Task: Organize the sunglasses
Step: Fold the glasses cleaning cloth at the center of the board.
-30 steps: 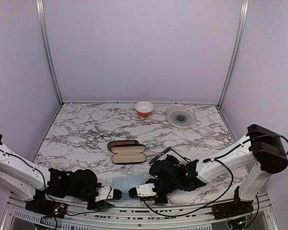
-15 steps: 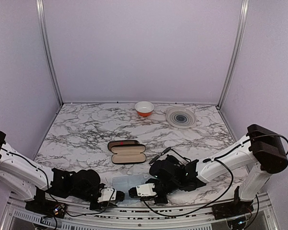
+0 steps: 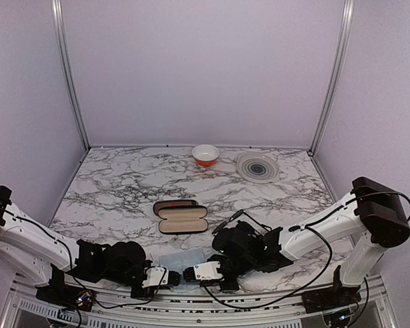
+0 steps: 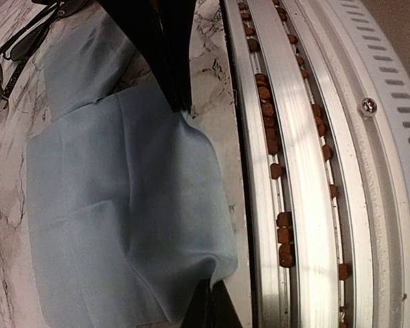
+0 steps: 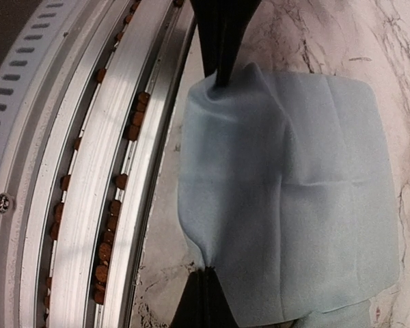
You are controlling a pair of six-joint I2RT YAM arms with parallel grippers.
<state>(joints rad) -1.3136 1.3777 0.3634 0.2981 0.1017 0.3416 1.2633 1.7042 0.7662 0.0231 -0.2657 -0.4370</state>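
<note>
The sunglasses (image 4: 10, 51) lie at the top left of the left wrist view, thin black frame and dark lenses, just beyond a light blue cloth (image 4: 123, 205). From above a dark lens and a slim temple arm of the sunglasses (image 3: 231, 220) show beside the right arm. The cloth (image 3: 184, 261) lies flat at the table's near edge. My left gripper (image 4: 212, 295) is shut on one near corner of it. My right gripper (image 5: 206, 273) is shut on the other near corner of the cloth (image 5: 301, 191). The two grippers (image 3: 172, 278) (image 3: 187, 275) face each other closely.
An open black case (image 3: 182, 220) with tan lining sits mid-table, a dark case with a red mark (image 3: 174, 204) right behind it. At the back stand an orange-and-white bowl (image 3: 205, 154) and a grey plate (image 3: 257, 167). A metal rail (image 4: 294, 171) runs along the table's near edge.
My left gripper has slid right to the cloth's near corner and closed on it. The right arm has stayed put, still pinching its corner.
</note>
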